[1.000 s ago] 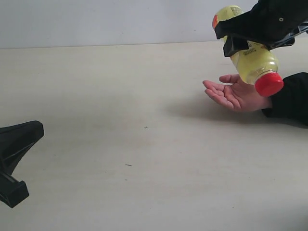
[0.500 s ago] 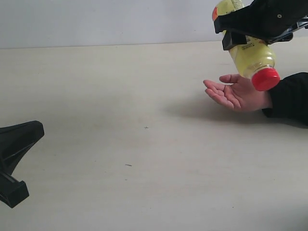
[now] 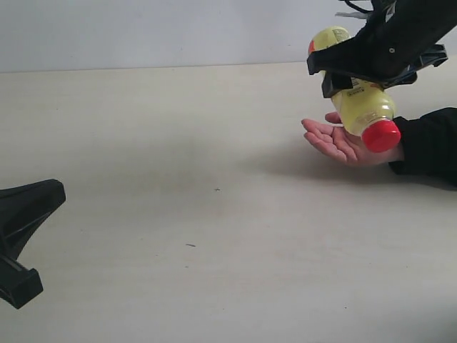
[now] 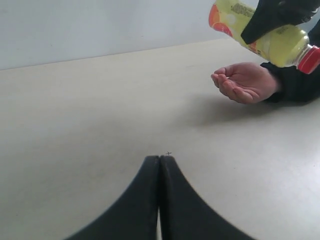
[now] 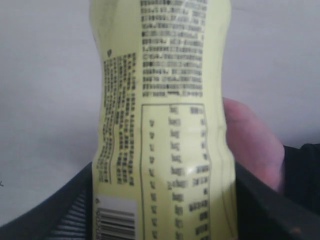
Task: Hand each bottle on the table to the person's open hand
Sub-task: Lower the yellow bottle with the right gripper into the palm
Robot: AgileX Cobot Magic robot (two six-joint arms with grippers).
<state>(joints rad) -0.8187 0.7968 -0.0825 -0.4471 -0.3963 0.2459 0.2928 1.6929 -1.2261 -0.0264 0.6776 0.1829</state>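
- Bottle (image 3: 355,107) and right gripper (image 3: 334,73) are lower than a second ago, with the red cap (image 3: 381,135) now level with the hand (image 3: 345,145).
- Right gripper is clamped around the bottle's body; the bottle is tilted, cap end lowest, toward the black sleeve (image 3: 428,146).
- Bottle is just above the palm; in the left wrist view the two look apart.
- Hand is open, palm up, fingers slightly curled, resting on the table (image 3: 178,136).
- Left gripper (image 4: 160,167) is well away from the hand, fingers pressed together and holding nothing.
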